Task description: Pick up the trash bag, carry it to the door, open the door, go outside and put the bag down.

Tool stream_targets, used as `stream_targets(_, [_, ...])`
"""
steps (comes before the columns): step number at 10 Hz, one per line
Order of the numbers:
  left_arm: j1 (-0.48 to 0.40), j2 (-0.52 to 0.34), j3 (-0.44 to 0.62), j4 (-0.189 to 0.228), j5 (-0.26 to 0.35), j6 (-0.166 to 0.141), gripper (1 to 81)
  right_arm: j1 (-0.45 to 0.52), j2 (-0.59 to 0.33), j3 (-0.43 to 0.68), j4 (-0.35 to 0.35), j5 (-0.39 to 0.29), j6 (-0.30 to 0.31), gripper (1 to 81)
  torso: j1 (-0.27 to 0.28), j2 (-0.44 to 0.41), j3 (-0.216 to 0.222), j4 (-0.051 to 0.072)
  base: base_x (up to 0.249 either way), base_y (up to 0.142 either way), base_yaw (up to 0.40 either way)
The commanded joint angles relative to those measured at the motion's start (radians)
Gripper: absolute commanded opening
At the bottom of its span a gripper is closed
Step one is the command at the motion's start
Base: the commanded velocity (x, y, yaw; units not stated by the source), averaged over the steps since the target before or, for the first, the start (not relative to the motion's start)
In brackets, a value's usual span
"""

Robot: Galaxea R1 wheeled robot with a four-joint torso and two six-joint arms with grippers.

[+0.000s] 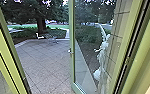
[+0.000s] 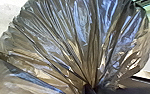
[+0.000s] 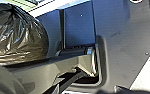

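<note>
OK, live at the door: the robot's facing a green-framed doorway, and the glass door (image 1: 72, 65) is standing open, its lever handle (image 1: 70, 51) sitting partway up the near upright. The paved yard (image 1: 44, 57) is stretching out beyond the gap, slab joints running across it. Out at its far edge, a white chair-like thing (image 1: 39, 36) is standing near some grey furniture (image 1: 52, 38), details too blurred to ID. A big tree trunk (image 1: 41, 23) is rising behind, w/ low shrubs (image 1: 22, 38) spreading around it. Thru the glass, a pale upright shape (image 1: 102, 50) is showing; can't tell if it's a reflection or sth outside. A block wall (image 1: 117, 32) is running alongside on the R.

Now the bag: the dark, shiny trash bag (image 2: 81, 40) is bulging close to the L wrist cam, its pleats converging on a tight gather. Over in the R wrist view it's sitting near the robot's own dark plate; can't tell if they're touching. L gripper: can't tell how far it's opening or whether it's gripping that gather. R gripper: also can't tell how wide it's standing or if it's holding anything.
</note>
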Motion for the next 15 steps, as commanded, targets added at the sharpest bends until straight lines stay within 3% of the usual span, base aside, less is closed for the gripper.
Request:
stream_targets(1, [-0.045,-0.011,0.012,0.003,0.076,0.004,1.0,0.052,0.007,0.019,-0.001,-0.029,-0.004,81.1,0.0,0.0,0.0,0.0,0.088,0.0,0.0])
stream_targets(15, [-0.045,-0.011,0.012,-0.002,0.076,0.002,1.0,0.05,0.018,0.005,-0.001,-0.029,-0.012,81.1,0.0,0.0,0.0,0.0,0.085,0.0,0.0])
